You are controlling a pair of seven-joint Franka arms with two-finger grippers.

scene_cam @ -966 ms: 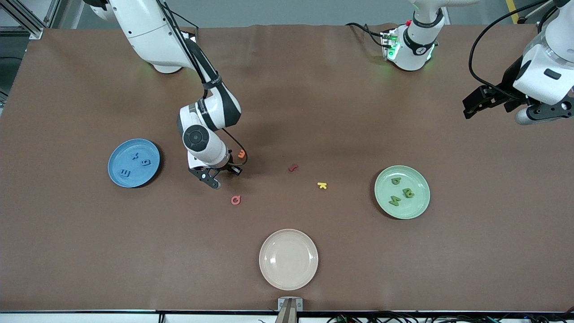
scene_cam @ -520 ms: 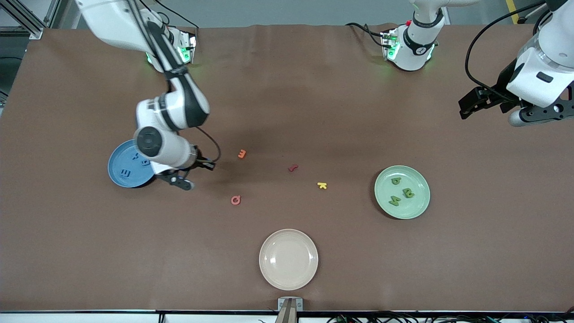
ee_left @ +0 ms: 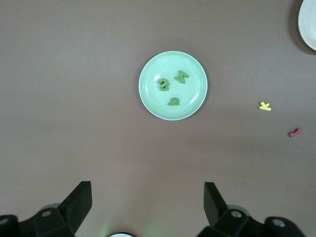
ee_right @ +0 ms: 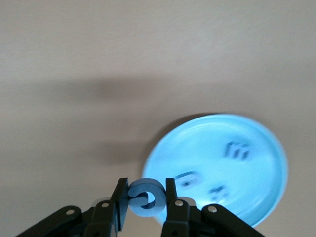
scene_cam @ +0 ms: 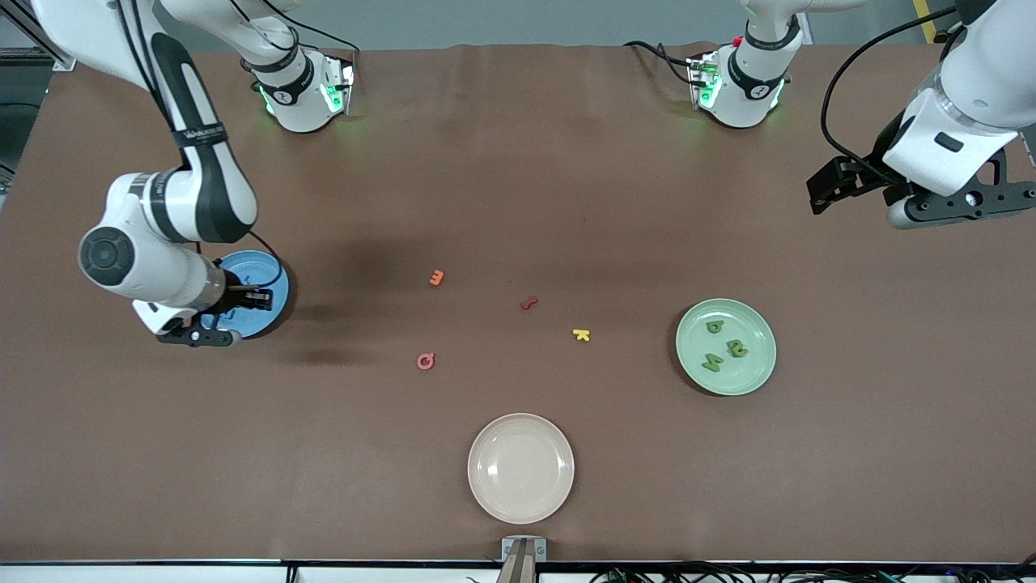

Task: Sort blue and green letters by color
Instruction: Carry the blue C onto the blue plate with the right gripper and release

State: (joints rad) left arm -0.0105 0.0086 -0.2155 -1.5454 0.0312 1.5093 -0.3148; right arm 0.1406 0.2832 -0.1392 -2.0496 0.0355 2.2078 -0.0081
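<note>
Cream plate [scene_cam: 520, 468], yellow K [scene_cam: 581, 334], perhaps Q [scene_cam: 426, 361]

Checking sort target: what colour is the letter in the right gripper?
Blue letter, clearest in the right wrist view.

- From the front, my right arm covers most of the blue plate [scene_cam: 273, 301]; the letters on it are out of sight there.
- My right gripper [ee_right: 144, 200] is cut by its wrist view's edge, so only my fingertips [ee_right: 120, 196] show, pinching a blue letter [ee_right: 145, 199] I can't read.
- The three blue letters [ee_right: 237, 150] on the plate are smeared in that view.
- My left gripper [ee_left: 147, 197] is cropped too: just two finger [ee_left: 79, 200] tips.
- The white plate [ee_left: 310, 22] is sliced by that picture's corner.
</note>
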